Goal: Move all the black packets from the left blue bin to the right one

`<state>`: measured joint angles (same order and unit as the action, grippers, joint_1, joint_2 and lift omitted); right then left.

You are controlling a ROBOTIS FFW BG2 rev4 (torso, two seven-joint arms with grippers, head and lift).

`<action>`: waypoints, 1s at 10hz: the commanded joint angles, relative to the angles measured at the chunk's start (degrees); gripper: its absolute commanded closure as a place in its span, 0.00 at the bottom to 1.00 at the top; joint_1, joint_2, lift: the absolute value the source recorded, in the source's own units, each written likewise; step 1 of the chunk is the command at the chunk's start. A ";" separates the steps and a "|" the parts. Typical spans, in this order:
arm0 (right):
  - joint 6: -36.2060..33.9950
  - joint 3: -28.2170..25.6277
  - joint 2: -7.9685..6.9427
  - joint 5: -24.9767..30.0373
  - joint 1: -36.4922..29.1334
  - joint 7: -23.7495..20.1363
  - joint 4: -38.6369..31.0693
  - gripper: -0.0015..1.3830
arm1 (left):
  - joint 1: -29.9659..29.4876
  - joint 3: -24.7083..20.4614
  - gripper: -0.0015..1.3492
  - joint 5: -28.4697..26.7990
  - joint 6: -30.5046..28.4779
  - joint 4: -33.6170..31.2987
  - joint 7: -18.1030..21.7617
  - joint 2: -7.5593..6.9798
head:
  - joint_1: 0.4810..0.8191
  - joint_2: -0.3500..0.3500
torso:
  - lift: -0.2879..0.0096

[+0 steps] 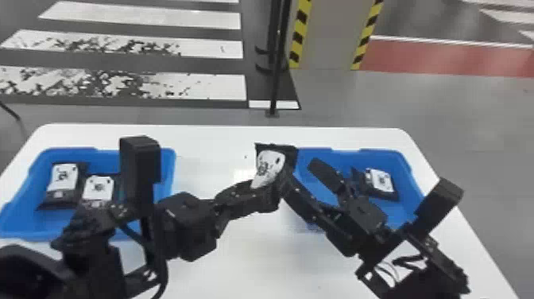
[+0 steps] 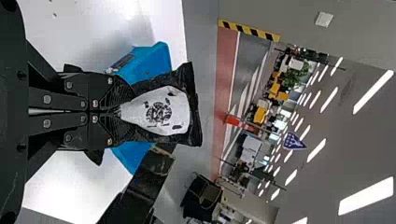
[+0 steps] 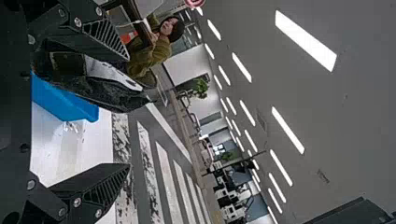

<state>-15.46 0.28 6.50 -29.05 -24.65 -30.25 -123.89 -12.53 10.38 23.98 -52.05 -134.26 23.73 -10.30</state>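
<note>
1. the left gripper point(image 1: 263, 189), made of flat black fingers, is clenched on a shiny black plastic packet with a white printed label point(image 1: 269, 165).
2. in the left wrist view, its 2 fingers stand together on the packet's narrow, gathered end; the broad part fans out past the fingertips, label showing.
3. in the head view, that held packet is above the white tabletop point(image 1: 254, 262), overlapping the near-side view of the right bin's left edge; its exact height cannot be told.
4. the right gripper point(image 1: 298, 173) is spread open. in the right wrist view, the held packet lies between its 2 parted fingers, close to 1 and well apart from the other; whether it touches the closer finger cannot be told.
5. the left blue plastic bin point(image 1: 20, 216) holds at least 2 black packets with white labels, 1 toward its left side point(image 1: 63, 177) and 1 just beside it point(image 1: 97, 188); the left arm hides part of this bin.
6. the right blue plastic bin point(image 1: 410, 187) has 1 black packet with a white label point(image 1: 380, 181) in its right part.
7. beyond the table, a thin black pole point(image 1: 276, 75) stands on the grey floor point(image 1: 326, 107), near white painted stripes point(image 1: 214, 85).
</note>
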 commanded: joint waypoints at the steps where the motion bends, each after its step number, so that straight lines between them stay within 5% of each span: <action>1: -0.43 0.86 0.00 -0.77 1.59 -0.08 0.50 0.17 | 0.30 0.70 0.89 0.24 -0.26 0.04 0.00 -0.16 | 0.63 0.31 | 0.50; 3: -1.42 2.69 0.09 -0.88 2.85 -0.16 1.34 0.20 | 0.44 1.05 0.89 0.70 -0.26 0.18 0.00 -0.16 | 0.63 0.31 | 0.50; 5: -1.42 3.15 0.00 -2.48 4.12 -0.78 3.87 0.80 | 0.44 1.39 0.89 1.39 -0.12 0.46 0.00 -0.24 | 0.63 0.33 | 0.50; 6: -0.71 3.15 0.00 -2.37 4.40 -0.78 4.01 0.92 | 0.30 1.39 0.89 1.96 0.03 0.46 0.00 -0.24 | 0.63 0.34 | 0.50; 8: 0.27 3.38 -0.09 -2.60 4.96 -0.78 4.44 0.92 | 0.16 1.39 0.88 2.76 0.87 0.74 -0.09 -0.24 | 0.63 0.33 | 0.50; 9: 0.27 3.38 -0.09 -2.83 4.96 -0.78 4.58 0.92 | -0.12 1.39 0.79 3.90 1.71 1.16 -0.26 -0.16 | 0.63 0.33 | 0.50; 10: 0.27 3.38 -0.09 -3.17 5.52 -0.78 5.42 0.92 | -0.54 1.27 0.49 7.33 4.95 3.69 -0.26 -0.07 | 0.63 0.33 | 0.50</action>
<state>-15.18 3.64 6.42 -32.04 -19.42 -30.94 -118.90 -12.81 11.73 29.35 -48.91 -131.95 23.46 -10.44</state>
